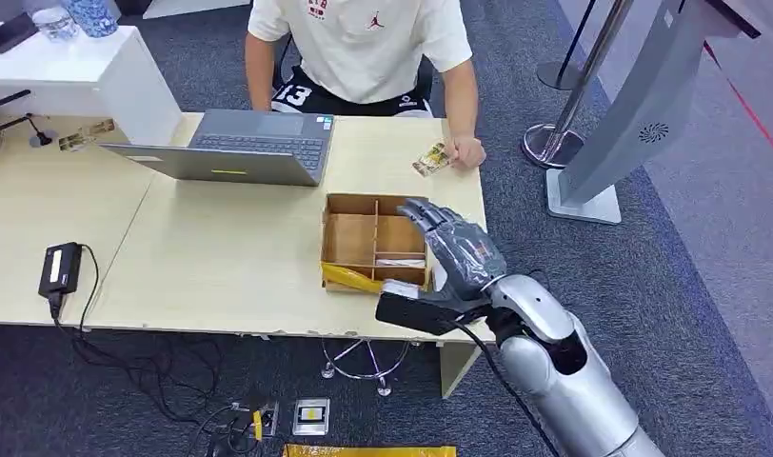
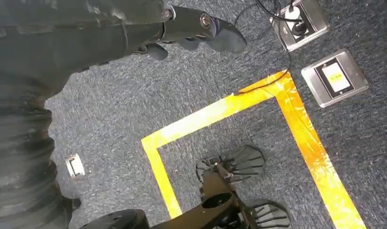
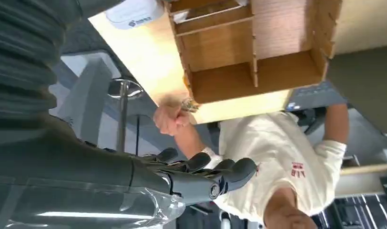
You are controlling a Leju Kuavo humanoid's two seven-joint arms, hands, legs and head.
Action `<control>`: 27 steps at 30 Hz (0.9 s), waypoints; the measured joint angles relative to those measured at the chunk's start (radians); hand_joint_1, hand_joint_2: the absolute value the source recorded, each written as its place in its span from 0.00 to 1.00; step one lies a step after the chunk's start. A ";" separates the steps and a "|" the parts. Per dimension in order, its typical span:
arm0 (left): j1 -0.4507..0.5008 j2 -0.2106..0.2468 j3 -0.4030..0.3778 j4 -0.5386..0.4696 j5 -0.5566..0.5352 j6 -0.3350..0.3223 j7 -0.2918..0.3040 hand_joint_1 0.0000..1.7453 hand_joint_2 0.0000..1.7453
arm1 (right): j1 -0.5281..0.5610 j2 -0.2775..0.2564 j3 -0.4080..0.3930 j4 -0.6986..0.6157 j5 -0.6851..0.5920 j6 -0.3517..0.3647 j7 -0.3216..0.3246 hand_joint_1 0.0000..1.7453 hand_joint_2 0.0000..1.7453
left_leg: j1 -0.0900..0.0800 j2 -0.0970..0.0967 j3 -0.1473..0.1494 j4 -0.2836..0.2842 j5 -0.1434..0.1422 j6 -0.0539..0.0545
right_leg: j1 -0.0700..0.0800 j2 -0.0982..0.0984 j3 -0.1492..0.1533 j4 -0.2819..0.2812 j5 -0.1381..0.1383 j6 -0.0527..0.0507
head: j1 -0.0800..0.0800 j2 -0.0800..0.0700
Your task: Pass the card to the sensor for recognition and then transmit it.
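Card (image 1: 432,158) under person's hand (image 1: 466,151), beyond empty right robot hand (image 1: 456,249).

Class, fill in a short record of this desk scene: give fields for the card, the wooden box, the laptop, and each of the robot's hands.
card: on the desk, under the person's hand, at
wooden box: open, with dividers, near the desk's front edge
laptop: open, facing the person
right hand: empty, fingers apart, raised above the box
left hand: hangs over the carpet, holding nothing
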 joint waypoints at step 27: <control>-0.004 -0.002 -0.006 -0.004 0.011 0.003 0.045 0.00 1.00 | -0.084 0.187 0.080 0.624 0.008 -0.326 -0.066 0.00 1.00 | 0.000 -0.001 0.000 0.000 0.000 0.000 | 0.000 0.000 0.000 0.000 0.000 0.000 | 0.000 0.000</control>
